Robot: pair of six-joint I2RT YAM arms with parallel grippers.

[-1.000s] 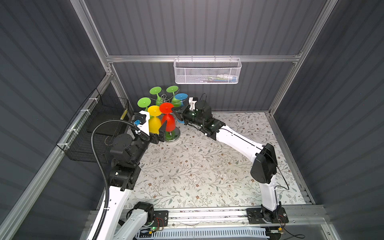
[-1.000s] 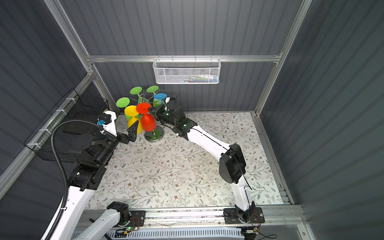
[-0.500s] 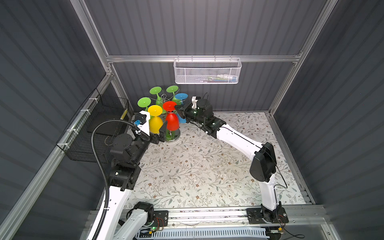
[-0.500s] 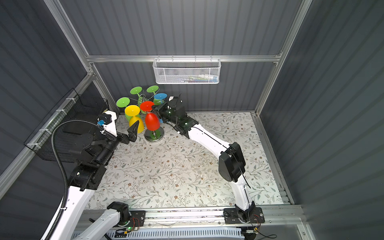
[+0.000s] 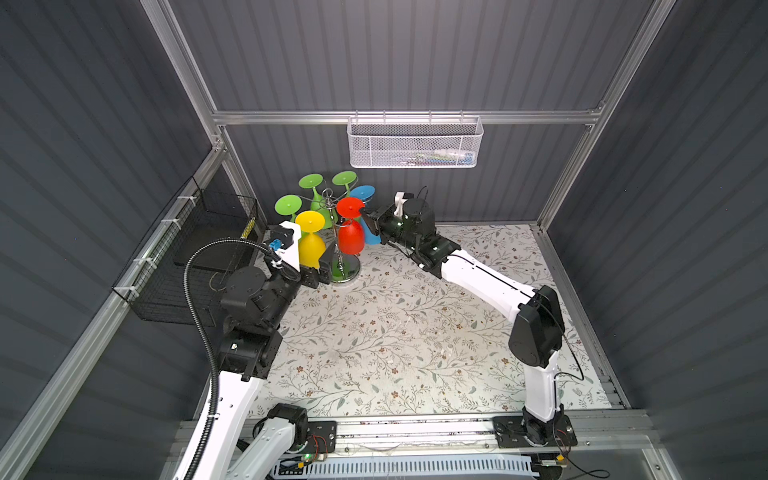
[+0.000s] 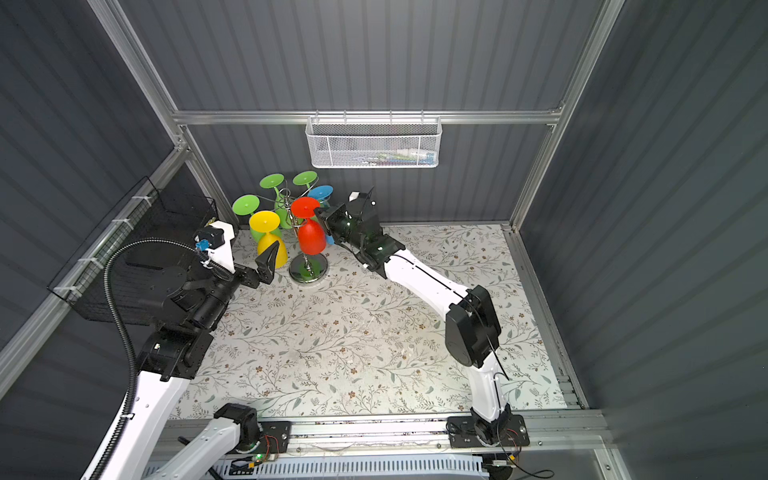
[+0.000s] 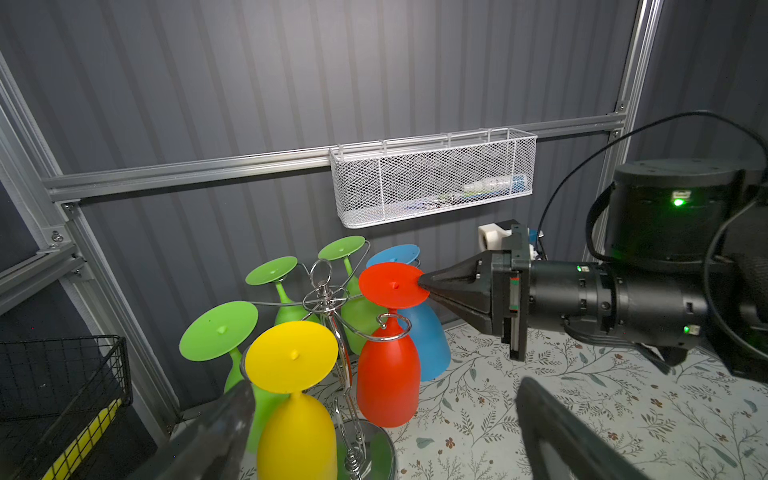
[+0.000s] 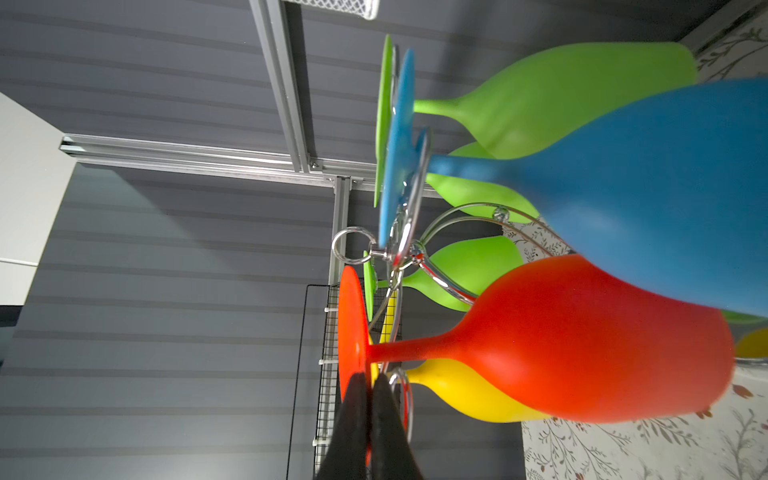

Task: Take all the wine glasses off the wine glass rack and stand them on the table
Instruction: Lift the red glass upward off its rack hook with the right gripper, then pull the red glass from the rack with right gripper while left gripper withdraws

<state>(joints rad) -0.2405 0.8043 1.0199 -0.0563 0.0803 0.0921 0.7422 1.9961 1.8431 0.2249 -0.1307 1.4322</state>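
At the front edge, the 2 arm bases sit on a base rail, w/ the floral table mat spreading out behind it. Further in on the left, the L gripper is held high w/ its jaws spread wide, gripping nothing. It's just in front of the yellow glass and high above the rack's round base; can't tell if it touches the glass.

Next is the wine glass rack, standing upright on the mat toward the back-left corner. 5 glasses are on it, all bowl-down: the yellow one, a blue glass and 3 green glasses. The red wine glass is held in the air beside the rack's front-right side. In the left wrist view an empty curled chrome arm passes in front of its neck where stem meets bowl, and the foot disc sits above that curl.

The R gripper comes in from the right at foot height, its tips pinched on the rim of the red foot disc.

Farthest back, a white mesh basket hangs on the rear wall, and a black wire basket hangs on the left wall.
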